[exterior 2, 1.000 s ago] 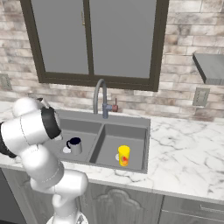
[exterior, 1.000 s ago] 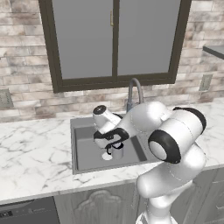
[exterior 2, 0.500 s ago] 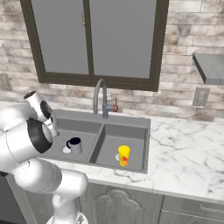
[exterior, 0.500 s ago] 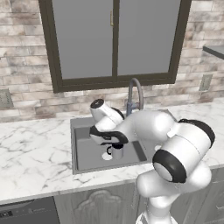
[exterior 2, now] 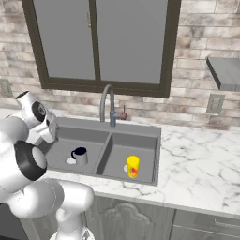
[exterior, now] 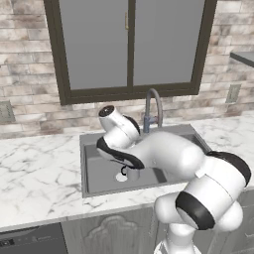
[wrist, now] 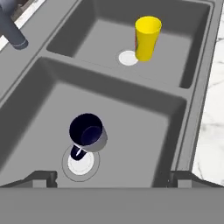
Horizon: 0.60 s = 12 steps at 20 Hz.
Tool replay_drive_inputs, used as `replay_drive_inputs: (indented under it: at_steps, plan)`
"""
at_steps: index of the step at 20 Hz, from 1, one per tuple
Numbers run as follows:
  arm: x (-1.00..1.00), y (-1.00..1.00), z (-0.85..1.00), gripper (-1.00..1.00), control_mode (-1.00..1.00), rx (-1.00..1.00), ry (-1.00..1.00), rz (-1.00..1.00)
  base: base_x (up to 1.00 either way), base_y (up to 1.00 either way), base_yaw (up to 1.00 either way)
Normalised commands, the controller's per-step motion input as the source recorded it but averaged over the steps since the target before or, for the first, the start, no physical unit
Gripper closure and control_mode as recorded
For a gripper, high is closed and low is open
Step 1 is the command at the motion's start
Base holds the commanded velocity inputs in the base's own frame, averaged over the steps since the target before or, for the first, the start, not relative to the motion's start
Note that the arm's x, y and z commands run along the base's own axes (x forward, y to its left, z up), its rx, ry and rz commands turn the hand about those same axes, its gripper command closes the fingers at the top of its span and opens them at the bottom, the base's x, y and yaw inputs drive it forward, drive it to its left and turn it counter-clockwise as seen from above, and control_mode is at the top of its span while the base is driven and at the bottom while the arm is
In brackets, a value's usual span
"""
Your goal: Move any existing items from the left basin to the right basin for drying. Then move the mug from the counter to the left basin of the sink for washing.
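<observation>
Mug (wrist: pixel 89 133), light grey with navy inside, stands upright beneath the empty, spread-fingered tool (wrist: pixel 109 179).

sink: one item in each basin
the mug (wrist: pixel 89 133) stands beside the left basin (wrist: pixel 144 131) drain; the yellow cup (wrist: pixel 147 38) beside the right basin (wrist: pixel 96 37) drain; faucet (exterior 2: pixel 107 104) arches behind the divider.

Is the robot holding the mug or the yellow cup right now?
Neither. The end effector is open above the left basin; the mug stands free there, and the yellow cup stands in the right basin.
</observation>
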Motion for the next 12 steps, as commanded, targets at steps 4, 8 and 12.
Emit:
replay_drive_inputs:
  at_steps: [4,8,12]
  plan:
    - [-0.4,0.01,0.43,-1.0,-1.0,-0.05,0.0,-0.08,0.0,0.0,0.0]
    - [-0.46,0.0,0.43,-1.0,-1.0,-0.05,0.0,-0.09,0.0,0.0,0.0]
    - [-0.56,0.03,0.35,-1.0,-1.0,-0.04,0.0,-0.08,0.0,0.0,0.0]
